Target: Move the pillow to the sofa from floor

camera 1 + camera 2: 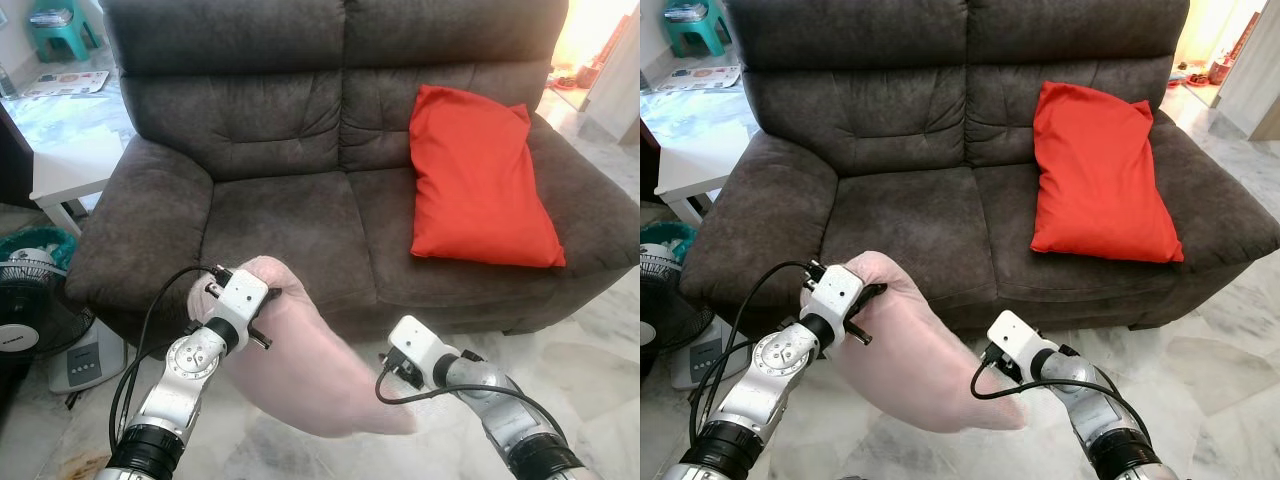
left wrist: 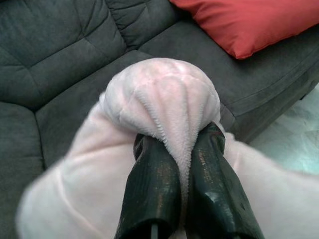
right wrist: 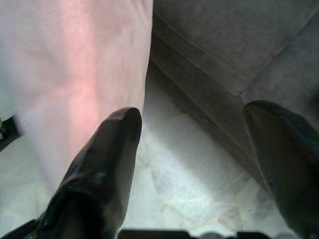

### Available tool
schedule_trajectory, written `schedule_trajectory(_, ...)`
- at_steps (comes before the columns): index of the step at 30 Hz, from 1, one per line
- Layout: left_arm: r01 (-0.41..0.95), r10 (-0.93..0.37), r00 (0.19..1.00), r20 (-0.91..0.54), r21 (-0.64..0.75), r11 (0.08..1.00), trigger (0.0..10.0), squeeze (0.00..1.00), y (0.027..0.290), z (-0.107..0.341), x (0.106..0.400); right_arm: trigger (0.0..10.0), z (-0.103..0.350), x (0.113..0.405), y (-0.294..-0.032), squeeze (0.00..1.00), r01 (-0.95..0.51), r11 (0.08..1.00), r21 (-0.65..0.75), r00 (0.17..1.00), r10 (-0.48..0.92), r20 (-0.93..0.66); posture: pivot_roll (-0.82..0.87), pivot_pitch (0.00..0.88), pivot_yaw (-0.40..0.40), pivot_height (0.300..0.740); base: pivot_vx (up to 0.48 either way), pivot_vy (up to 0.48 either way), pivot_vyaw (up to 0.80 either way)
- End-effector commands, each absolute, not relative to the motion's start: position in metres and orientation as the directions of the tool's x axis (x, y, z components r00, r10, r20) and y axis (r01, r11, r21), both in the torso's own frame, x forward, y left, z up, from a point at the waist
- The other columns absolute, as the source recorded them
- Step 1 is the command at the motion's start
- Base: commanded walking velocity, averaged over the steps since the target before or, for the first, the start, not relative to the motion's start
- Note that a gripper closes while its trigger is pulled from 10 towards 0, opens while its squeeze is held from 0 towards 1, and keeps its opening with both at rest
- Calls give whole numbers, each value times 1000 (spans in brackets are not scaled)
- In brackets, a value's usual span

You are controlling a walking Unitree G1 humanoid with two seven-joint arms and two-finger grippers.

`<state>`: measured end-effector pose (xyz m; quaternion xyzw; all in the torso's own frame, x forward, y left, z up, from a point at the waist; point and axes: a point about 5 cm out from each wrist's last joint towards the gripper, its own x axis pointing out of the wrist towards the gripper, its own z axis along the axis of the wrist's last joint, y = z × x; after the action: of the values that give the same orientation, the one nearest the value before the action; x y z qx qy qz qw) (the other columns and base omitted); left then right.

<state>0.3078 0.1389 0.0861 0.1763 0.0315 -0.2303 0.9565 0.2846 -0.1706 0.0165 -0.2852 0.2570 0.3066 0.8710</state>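
Left gripper point(image 2: 182, 164) pinches pink pillow point(image 1: 300, 365), right gripper point(image 3: 199, 164) open beside it; lift clear of sofa point(image 1: 280, 220) front edge before releasing.

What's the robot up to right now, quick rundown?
Left gripper clamped on pink pillow, held above floor before sofa. Right gripper open beside it. Red pillow on right seat; left seat free.
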Motion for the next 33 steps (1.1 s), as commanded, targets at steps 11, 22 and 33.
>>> schedule_trajectory(11, 438, -464, 885, -30, 387, 811, 10000, 0, 130, 116, 316, 10000, 8, 276, -166, 1000, -742, 612, -274, 596, 414, -688, 119, 70, -5, 740, 0, 0, 0)
schedule_trajectory(22, 445, -473, 881, -27, 389, 807, 10000, 0, 128, 118, 316, 10000, -14, 262, -173, 0, -775, 571, -269, 518, 332, -788, 124, 61, -6, 740, 0, 0, 0)
schedule_trajectory(33, 443, -474, 880, -19, 389, 808, 10000, 0, 126, 119, 316, 4980, -26, 256, -179, 0, -756, 609, -241, 487, 277, -829, 124, 66, -5, 740, 0, 0, 0)
